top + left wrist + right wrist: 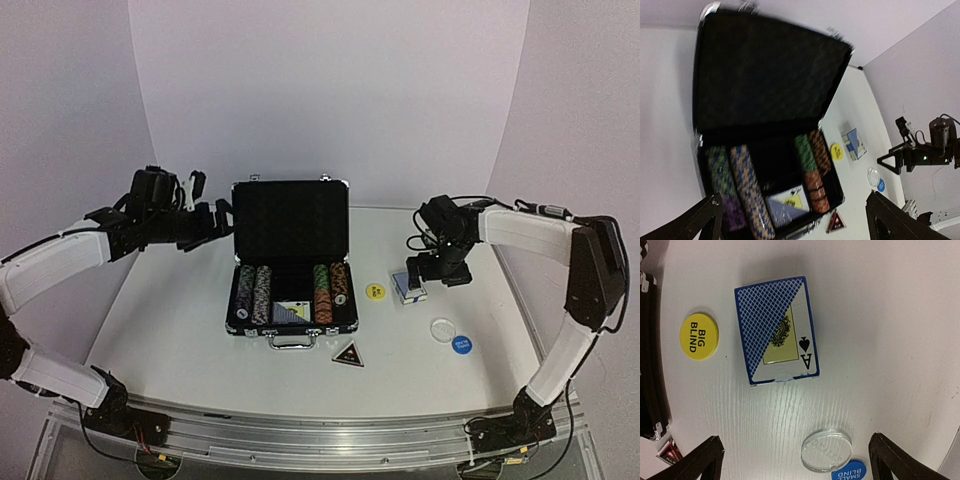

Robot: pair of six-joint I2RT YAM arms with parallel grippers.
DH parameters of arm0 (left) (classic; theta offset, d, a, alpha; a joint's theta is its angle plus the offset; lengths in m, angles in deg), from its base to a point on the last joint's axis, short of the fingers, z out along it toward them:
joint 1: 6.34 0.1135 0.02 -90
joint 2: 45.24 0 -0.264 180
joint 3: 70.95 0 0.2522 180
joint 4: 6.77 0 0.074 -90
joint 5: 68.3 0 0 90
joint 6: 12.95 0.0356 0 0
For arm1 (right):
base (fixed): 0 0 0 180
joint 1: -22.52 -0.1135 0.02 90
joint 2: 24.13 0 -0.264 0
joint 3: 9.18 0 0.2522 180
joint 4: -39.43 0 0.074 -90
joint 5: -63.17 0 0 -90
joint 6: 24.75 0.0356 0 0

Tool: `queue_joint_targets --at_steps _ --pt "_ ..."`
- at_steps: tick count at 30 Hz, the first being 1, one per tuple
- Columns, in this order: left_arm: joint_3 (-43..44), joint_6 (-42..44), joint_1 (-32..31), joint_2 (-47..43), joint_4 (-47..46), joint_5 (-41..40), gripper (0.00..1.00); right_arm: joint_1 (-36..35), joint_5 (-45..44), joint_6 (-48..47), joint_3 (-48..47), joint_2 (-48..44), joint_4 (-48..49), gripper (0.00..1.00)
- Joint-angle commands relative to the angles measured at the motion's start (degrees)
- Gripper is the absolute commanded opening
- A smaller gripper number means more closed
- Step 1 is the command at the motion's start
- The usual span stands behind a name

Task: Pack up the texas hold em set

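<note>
This is a robotics lab, set up as a small test cell. Two white-and-black robot arms, the left arm and the right arm, are bolted side by side to an aluminium rail along the near edge of a plain white table, and thin cables trail around their bases. A bare, pale backdrop of flat panels closes the table in at the back and on both sides, giving the even, uniform surround of a recording rig, and each wrist view looks out past its own dark fingers.
</note>
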Motion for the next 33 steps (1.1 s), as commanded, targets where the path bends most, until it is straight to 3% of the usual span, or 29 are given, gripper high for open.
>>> queue_joint_targets --at_steps 1,9,15,24,28,33 --pt "-8.62 -9.85 0.13 -9.51 5.54 -3.73 1.0 4.13 8.36 -10.66 -3.66 5.61 5.75 0.98" --pt "-12.96 -12.49 0.13 -15.16 10.75 -9.82 1.0 4.5 10.21 -13.6 -8.95 16.67 8.08 0.98" --pt "-13.6 -12.31 0.13 -15.65 11.9 -10.1 1.0 4.46 8.82 -14.14 -8.23 19.92 10.09 0.96" --pt "-14.04 -12.6 0.15 -15.33 11.72 -8.52 1.0 2.6 6.49 -18.67 -1.98 17.74 12.5 0.73" --pt "-13.47 -12.66 0.14 -14.84 11.25 -7.39 1.0 1.73 5.5 -19.76 -0.22 16.32 13.06 0.49" --pt "-12.09 -12.02 0.13 -12.55 9.67 -2.66 1.0 1.51 4.02 -21.26 0.5 11.99 12.98 0.36"
